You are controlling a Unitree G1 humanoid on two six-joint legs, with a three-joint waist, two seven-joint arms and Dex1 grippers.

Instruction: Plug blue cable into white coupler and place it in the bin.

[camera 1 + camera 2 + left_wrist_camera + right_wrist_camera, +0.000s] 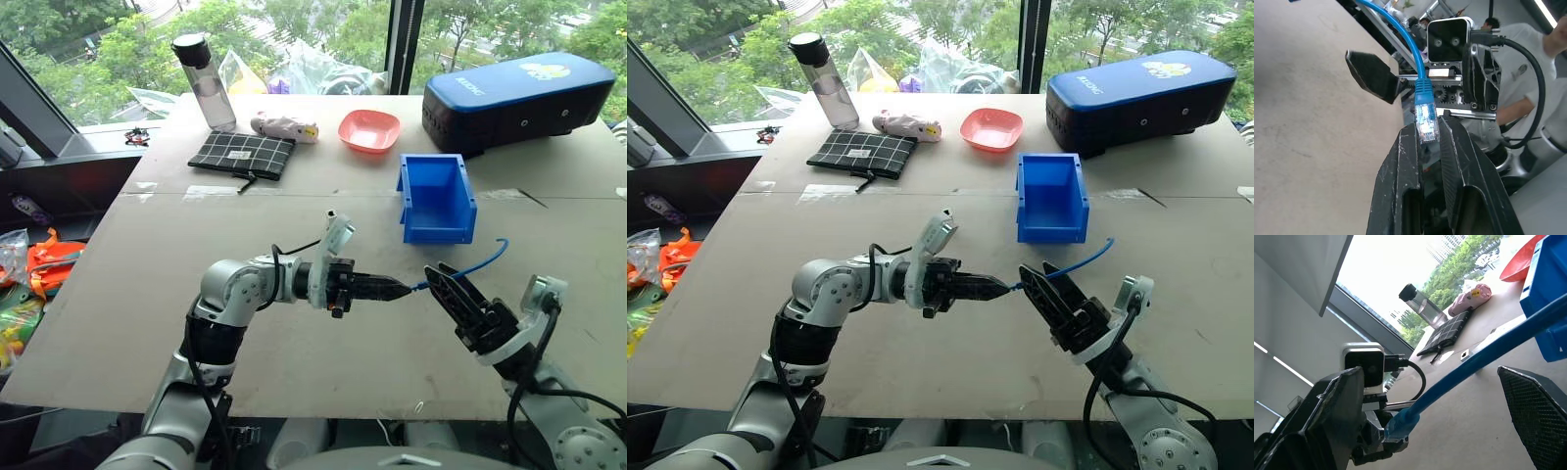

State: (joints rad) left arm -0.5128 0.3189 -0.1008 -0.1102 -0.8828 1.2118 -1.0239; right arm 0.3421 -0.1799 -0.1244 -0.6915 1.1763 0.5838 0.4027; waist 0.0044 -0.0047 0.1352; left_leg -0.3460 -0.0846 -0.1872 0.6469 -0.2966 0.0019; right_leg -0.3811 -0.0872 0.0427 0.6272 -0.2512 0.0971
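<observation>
My left gripper (397, 288) points to the right above the table's middle, shut on the clear plug (1426, 122) of the blue cable (480, 262). From the plug the cable runs right and ends free in the air. My right gripper (446, 276) is open just beside the plug, and the cable (1484, 352) passes between its spread fingers without touching them. The blue bin (437, 233) stands on the table behind both grippers. In the right wrist view the white coupler (1464, 353), a tiny white block with a dark hole, lies on the table near the checked pouch.
At the table's back are a water bottle (206, 83), a checked pouch (240, 155), a pink soft item (284, 127), a coral bowl (369, 130) and a large dark-blue case (514, 98). Colourful clutter (39, 269) lies off the table's left edge. People (1520, 63) stand behind.
</observation>
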